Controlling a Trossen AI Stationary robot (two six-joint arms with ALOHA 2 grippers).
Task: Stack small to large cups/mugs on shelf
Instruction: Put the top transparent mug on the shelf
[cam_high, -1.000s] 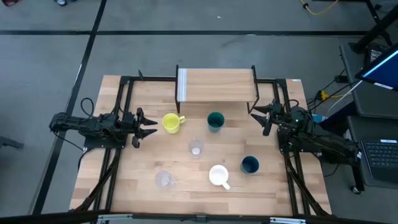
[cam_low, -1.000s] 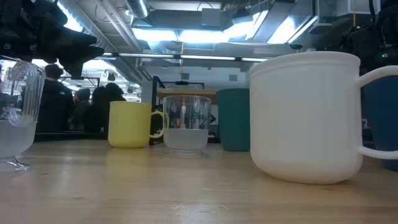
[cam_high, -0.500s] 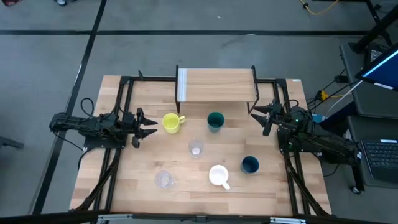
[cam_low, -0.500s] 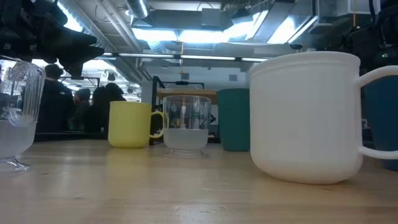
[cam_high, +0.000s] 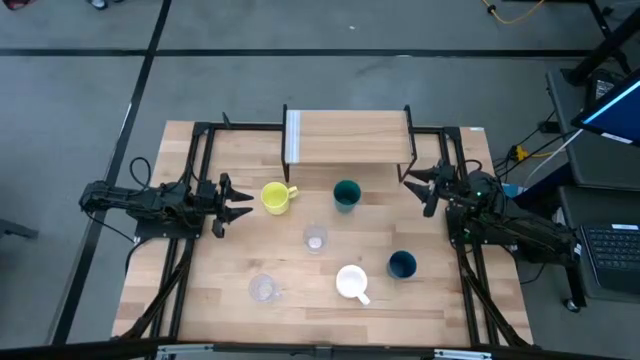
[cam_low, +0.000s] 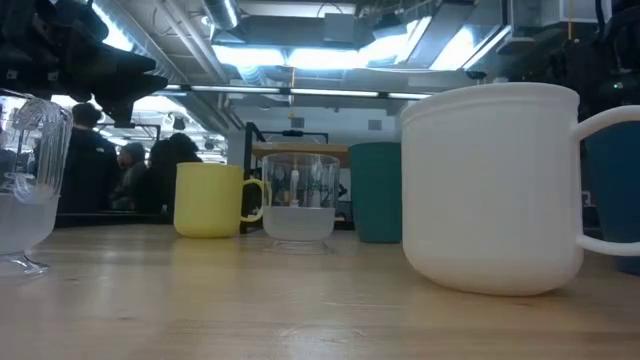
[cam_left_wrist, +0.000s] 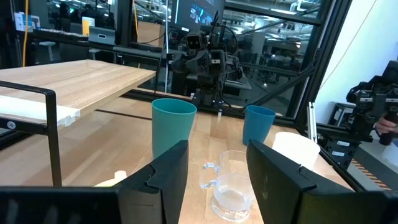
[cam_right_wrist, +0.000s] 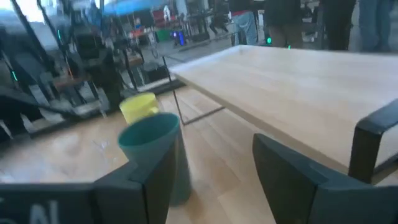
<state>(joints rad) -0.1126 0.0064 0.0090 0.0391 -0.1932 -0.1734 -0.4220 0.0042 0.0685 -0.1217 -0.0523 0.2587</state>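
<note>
your left gripper (cam_high: 238, 201) waits spread beside the yellow mug (cam_high: 274, 197); your right gripper (cam_high: 418, 186), also spread, faces the teal-green cup (cam_high: 346, 194), which stands before the bare shelf (cam_high: 350, 137); the cup looks light, rigid and slick, so grip across its rim

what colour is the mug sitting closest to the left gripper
Yellow: the mug beside the left gripper shows best in the high view.
</note>
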